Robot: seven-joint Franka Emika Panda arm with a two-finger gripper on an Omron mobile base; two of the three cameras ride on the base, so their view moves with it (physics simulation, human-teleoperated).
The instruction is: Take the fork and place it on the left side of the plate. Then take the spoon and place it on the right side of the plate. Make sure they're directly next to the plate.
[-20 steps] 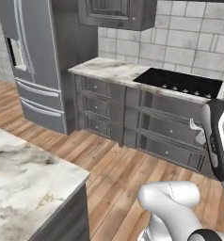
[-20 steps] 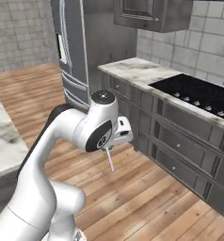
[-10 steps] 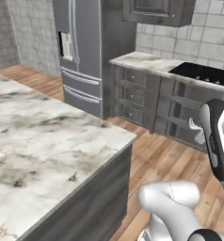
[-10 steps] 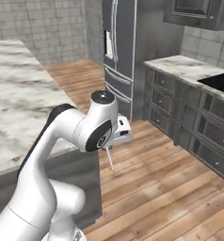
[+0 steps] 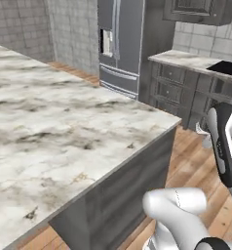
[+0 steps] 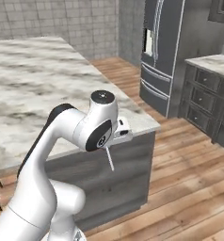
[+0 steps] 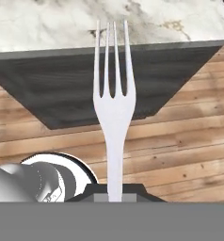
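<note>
Beside the end of the marble island counter (image 6: 48, 94) and higher than its top, out over the wooden floor (image 6: 189, 188), the gripper (image 6: 115, 141) is clamped on the fork (image 7: 112, 108) by the end of its handle, the tines pointing away from the hand. With the hold that far back, I judge the fork could pivot or slip if the arm swings sharply. The fork is higher than the countertop, but it could also strike the counter's dark side panel (image 7: 57, 89) if it is lowered first. The plate's position cannot be told.
</note>
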